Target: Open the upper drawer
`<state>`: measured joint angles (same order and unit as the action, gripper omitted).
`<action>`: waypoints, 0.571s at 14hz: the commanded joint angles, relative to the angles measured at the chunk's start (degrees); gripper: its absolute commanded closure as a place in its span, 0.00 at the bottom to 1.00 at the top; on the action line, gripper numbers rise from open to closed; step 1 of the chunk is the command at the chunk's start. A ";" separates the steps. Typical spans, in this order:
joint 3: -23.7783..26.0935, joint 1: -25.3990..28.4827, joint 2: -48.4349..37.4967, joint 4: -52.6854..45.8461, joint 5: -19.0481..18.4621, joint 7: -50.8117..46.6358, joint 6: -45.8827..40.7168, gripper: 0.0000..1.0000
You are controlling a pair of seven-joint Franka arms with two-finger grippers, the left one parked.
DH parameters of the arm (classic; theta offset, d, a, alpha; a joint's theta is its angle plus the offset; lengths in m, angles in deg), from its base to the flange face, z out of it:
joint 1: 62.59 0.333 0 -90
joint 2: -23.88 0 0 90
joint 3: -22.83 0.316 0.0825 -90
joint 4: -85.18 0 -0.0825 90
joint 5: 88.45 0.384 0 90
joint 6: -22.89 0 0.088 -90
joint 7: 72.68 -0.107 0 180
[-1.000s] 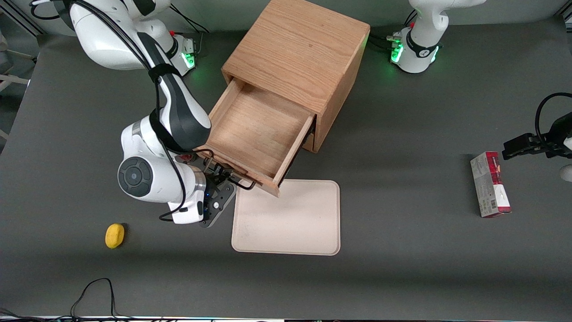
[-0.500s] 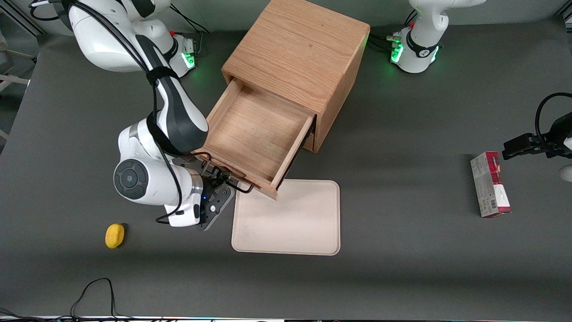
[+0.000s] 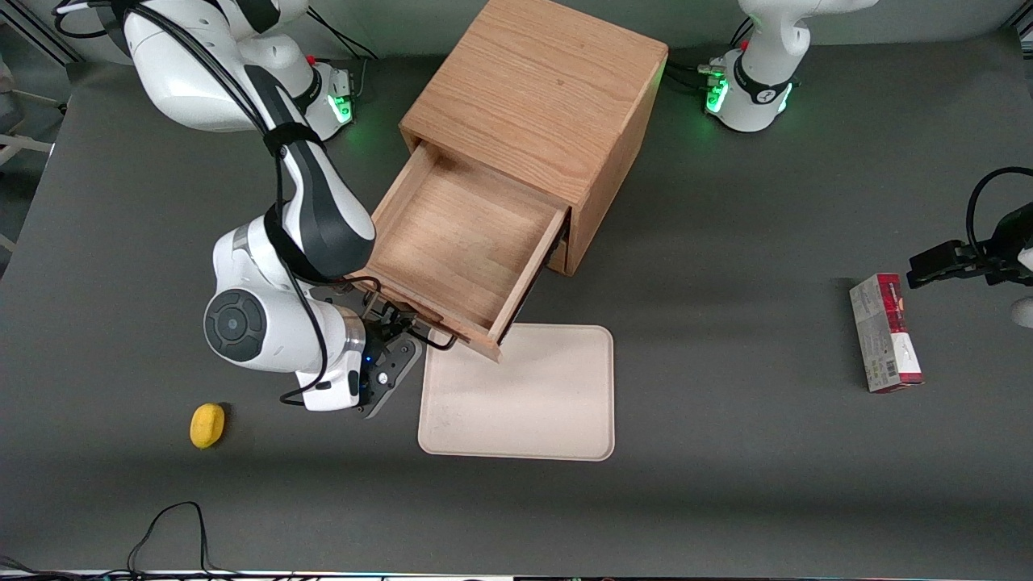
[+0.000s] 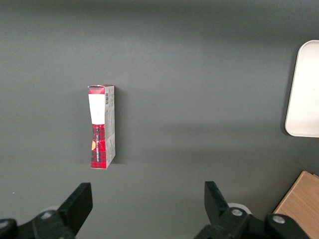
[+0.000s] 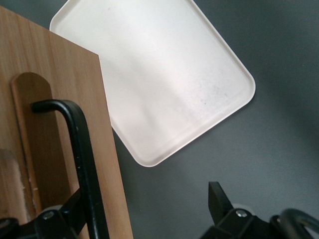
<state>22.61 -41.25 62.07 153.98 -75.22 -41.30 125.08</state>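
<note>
Oak in a light tone makes up the cube cabinet [image 3: 549,105] standing on the dark grey table [image 3: 726,500]; the upper drawer [image 3: 464,246] is pulled well out of its front, its boxy wooden interior bare and open to view, its front panel overhanging a corner of the cream tray [image 3: 520,395]; that tray lies flat on the table, nearer the front camera than the cabinet.

The gripper [image 3: 395,323] sits at the drawer's front, at the end of the working arm's white wrist, level with the black wire handle [image 3: 428,335]; in the right wrist view the handle [image 5: 82,154] runs as a black bar across the drawer face [image 5: 55,99], passing close by one dark finger [image 5: 55,219] while the second finger [image 5: 222,204] stands well apart over bare table; the jaws are spread wide and clamp nothing; whether the nearer finger touches the handle I cannot tell; the tray [image 5: 164,74] shows just beside the drawer's edge in that view.

A small yellow object [image 3: 207,424] lies on the table toward the working arm's end, nearer the front camera than the gripper; a red and white box [image 3: 884,332] lies flat toward the parked arm's end, well apart from the cabinet, and appears too in the left wrist view [image 4: 101,127].
</note>
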 commanded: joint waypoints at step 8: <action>0.13 -1.65 1.54 -5.34 -0.22 0.79 -5.33 0.00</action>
<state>22.60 -42.18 62.10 152.10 -75.22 -41.30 121.73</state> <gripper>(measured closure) 0.000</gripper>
